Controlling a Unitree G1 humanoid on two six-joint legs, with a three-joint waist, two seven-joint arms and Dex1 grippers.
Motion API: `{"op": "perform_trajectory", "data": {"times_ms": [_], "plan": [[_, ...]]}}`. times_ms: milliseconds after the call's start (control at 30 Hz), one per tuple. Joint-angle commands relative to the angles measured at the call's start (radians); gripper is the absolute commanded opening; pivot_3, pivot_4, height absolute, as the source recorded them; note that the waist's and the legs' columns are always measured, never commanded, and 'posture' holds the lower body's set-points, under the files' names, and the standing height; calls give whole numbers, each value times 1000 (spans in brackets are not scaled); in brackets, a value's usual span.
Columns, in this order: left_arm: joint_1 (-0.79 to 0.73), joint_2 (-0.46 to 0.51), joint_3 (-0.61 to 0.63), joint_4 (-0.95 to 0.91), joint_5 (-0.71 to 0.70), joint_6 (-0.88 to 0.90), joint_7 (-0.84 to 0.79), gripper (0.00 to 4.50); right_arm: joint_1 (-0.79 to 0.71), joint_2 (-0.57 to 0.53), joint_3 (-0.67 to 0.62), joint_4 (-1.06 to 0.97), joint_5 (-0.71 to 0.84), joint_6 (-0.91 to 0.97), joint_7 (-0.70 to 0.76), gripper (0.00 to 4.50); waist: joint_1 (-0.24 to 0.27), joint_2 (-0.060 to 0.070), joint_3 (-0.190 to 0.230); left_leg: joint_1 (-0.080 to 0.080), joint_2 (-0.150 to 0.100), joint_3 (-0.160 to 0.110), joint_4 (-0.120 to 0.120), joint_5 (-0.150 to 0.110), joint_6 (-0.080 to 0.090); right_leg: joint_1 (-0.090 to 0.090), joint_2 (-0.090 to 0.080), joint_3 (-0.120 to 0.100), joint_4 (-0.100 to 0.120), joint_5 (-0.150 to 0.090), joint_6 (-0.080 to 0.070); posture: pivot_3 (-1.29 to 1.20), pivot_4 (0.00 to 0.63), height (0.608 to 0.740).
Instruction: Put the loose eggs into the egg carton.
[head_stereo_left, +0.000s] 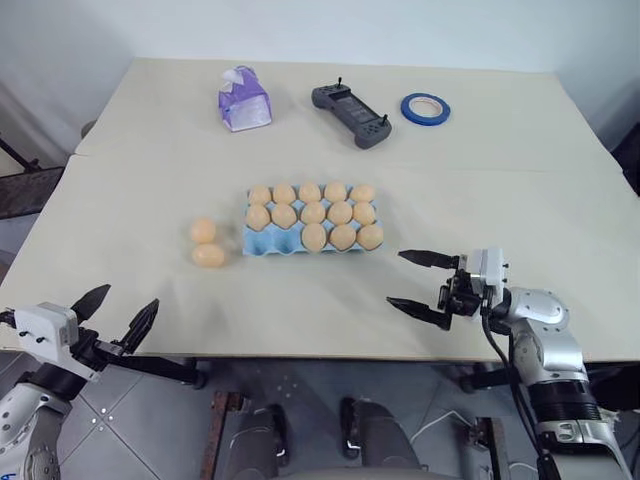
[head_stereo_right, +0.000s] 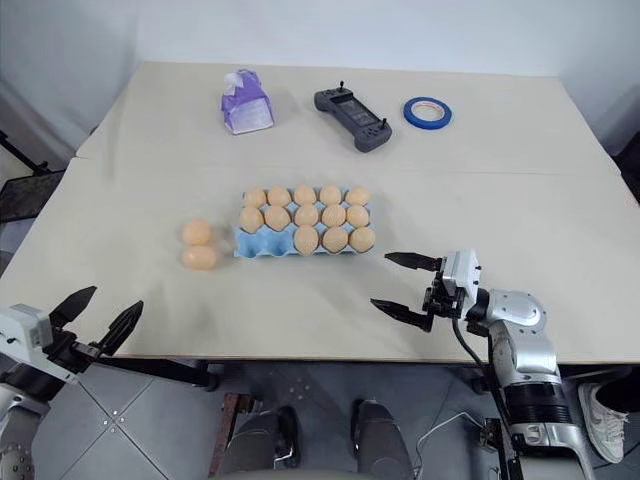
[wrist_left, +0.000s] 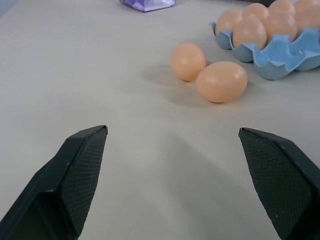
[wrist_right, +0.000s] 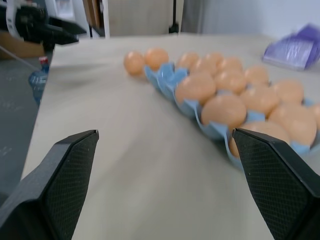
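Beige tabletop (head_stereo_left: 480, 140) fills the left eye view, white wall behind, grey tile floor at near edge. Egg carton (head_stereo_left: 264, 243), light blue, sits mid-tabletop; 13 eggs in it: far row full, mid row full, near row w/ 3 eggs at right end, its 2 left cups empty. Two loose eggs (head_stereo_left: 206, 244) lie just left of carton, touching each other, one nearer than the other. Far side: purple tissue pack (head_stereo_left: 244, 100) at left, dark grey controller (head_stereo_left: 350, 114) mid, blue tape roll (head_stereo_left: 425, 108) right of it. Left claw (head_stereo_left: 116, 313) hangs at near-left edge of tabletop, fingers spread wide, nothing btwn them. Right claw (head_stereo_left: 424, 285) over near-right tabletop, right of & nearer than carton, pointing left, wide open, empty.

Right eye view: same layout; both claws apart from eggs & carton.

Left wrist view: left claw's two black fingers (wrist_left: 75, 175) stand wide, bare tabletop btwn them. Beyond lie the 2 loose eggs side by side, touching; carton corner w/ eggs just beside them; tissue pack well past.

Right wrist view: right claw's fingers (wrist_right: 65, 185) wide apart, empty. Carton runs along one side w/ filled cups; loose eggs sit at its end, just past it. Left claw shows dark beyond tabletop edge.
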Motion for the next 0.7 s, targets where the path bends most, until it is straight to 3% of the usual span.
{"op": "perform_trajectory", "data": {"times_ms": [33, 100, 200, 500, 700], "plan": [[-11, -13, -25, -56, -13, 10, 27, 4500, 24, 21, -14, -5, 11, -47, -11, 4485, 0, 0, 0, 0, 1, 0, -1, 0, 0, 2, 2, 0, -7, 2, -4, 0, 150, 740], [-53, -11, -62, -68, -6, 30, 47, 4500, 30, 40, -13, 9, 2, -83, -21, 4485, 3, 1, 0, -1, 6, 0, -6, 0, 0, 7, 8, 0, -23, 9, -5, 0, 150, 740], [-131, -5, -121, -59, 13, 52, 71, 4500, 34, 56, -1, 28, -19, -117, -30, 4485, 8, 1, 0, -3, 8, 3, -6, 0, 0, 7, 10, 1, -26, 11, -4, 0, 150, 740], [-453, -18, -320, 177, 174, 72, 166, 4500, 39, 77, 42, -38, -18, -83, -65, 4485, 9, 1, -1, 1, 11, 12, -6, 0, -4, -1, 10, 1, -11, 14, 2, 0, 150, 740], [-531, -49, -380, 294, 221, 50, 178, 4500, 46, 75, 48, -80, -16, -59, -89, 4485, 8, 1, -1, 2, 15, 17, 4, 1, -6, -7, 13, -6, 4, 13, 0, 0, 150, 740]]}}
